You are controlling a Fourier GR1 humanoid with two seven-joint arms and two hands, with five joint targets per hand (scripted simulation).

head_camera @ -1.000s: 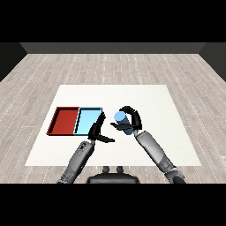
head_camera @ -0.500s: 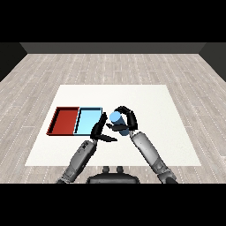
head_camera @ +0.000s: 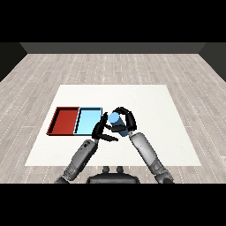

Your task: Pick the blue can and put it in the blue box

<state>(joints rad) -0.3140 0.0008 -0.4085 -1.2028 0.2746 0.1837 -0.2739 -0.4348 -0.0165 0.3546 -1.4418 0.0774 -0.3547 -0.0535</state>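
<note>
One blue can [head_camera: 115,121] is held above the worktop [head_camera: 167,114], tilted, with the right hand [head_camera: 126,120] curled round it and its fingers clamped on the can's sides. The can sits just beside the right edge of the blue tray [head_camera: 87,120], not over it. The left hand [head_camera: 100,129] hangs close against the can's left side, fingers straight and spread apart, holding nothing. The red tray [head_camera: 65,120] adjoins the blue tray's left edge. White surface lies open to the right and beyond.
</note>
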